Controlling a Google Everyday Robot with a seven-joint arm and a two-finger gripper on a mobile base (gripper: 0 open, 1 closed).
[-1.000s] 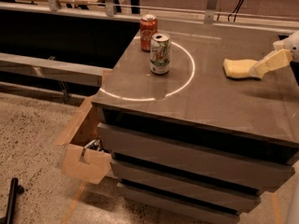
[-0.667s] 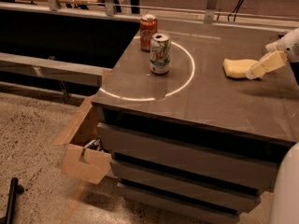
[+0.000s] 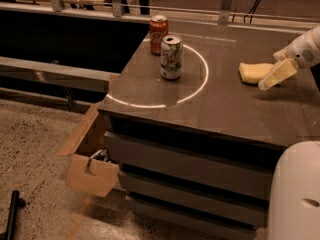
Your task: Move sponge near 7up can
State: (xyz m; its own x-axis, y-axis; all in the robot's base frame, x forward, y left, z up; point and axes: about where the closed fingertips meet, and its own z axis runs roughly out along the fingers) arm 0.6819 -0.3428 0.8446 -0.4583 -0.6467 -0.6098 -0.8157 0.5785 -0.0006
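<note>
The sponge [image 3: 254, 72] lies flat on the right side of the surface [image 3: 225, 109], well apart from the 7up can [image 3: 171, 57], which stands upright left of centre inside a bright ring of light [image 3: 202, 79]. The pincer [image 3: 274, 75] sits at the right end of the sponge, overlapping it or just beside it. I cannot tell how far open it is, but it does not yet have hold of the sponge.

The grip is the first risk. The pincer meets only one end of the sponge, and the sponge looks soft. A hold there could let it bend, twist or slip out on the way left, so it would land short of the can. If it is dragged instead of lifted, it could catch on the surface and fold under.

The second risk is at the far end of the move. The can is tall and narrow, so a sideways bump from the arm or the sponge could tip it. It stands close to the left edge, so it could then roll off towards the cardboard box [image 3: 92, 171] on the floor.

A red soda can [image 3: 158, 27] stands just beyond the 7up can, slightly to the left. Setting the sponge too far back would leave it nearer the wrong can, or knock that one over.
</note>
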